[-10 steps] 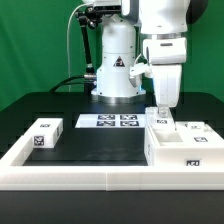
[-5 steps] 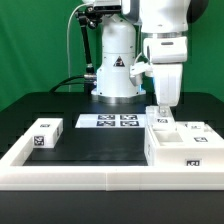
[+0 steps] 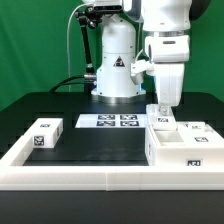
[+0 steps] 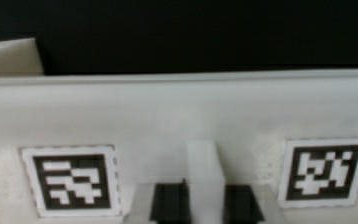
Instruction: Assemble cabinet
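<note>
Tool (image 3: pixel 160 108) low at right of exterior frame, jaws pinched almost shut on thin white panel (image 4: pixel 204 175), between its two tags. Cabinet body (image 3: pixel 182 148) lower right, just below. Narrow pinch probably keeps panel upright for seating. Small block (image 3: pixel 45 134) lower left, well apart.

White arm (image 3: pixel 166 40) and hand (image 3: pixel 160 107), black cable (image 3: pixel 71 50)

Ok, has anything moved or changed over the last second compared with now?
The arm and the held white piece moved slightly up and to the right. The gripper stays shut on a thin white rib of the cabinet pieces at the exterior view's right. The small tagged block and the marker board lie where they were.
</note>
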`<control>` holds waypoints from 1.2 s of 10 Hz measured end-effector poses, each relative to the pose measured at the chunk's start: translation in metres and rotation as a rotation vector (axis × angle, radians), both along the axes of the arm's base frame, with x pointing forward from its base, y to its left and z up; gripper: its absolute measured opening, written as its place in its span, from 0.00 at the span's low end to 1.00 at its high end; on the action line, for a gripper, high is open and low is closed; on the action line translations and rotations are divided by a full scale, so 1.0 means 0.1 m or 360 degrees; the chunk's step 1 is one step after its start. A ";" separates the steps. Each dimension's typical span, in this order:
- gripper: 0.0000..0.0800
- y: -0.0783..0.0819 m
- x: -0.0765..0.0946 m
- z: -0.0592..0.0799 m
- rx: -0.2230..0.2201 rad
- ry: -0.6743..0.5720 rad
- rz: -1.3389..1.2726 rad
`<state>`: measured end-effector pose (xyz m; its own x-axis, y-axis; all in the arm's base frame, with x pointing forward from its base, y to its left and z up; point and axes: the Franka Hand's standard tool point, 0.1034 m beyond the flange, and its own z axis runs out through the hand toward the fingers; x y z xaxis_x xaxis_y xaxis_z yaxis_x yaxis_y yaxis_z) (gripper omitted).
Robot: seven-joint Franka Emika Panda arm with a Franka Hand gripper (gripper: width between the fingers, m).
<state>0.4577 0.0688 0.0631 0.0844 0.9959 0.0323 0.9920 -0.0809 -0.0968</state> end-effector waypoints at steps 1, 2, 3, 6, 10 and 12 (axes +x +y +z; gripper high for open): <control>0.09 0.00 0.00 0.00 0.0000 0.0000 0.0000; 0.09 0.00 0.00 0.00 0.0000 0.0001 0.0000; 0.09 0.00 0.01 0.00 0.0002 0.0000 0.0000; 0.09 0.01 0.01 -0.01 0.0001 0.0004 -0.0006; 0.09 0.01 0.01 -0.01 0.0001 0.0003 -0.0006; 0.09 -0.01 0.01 -0.02 0.0003 0.0006 0.0002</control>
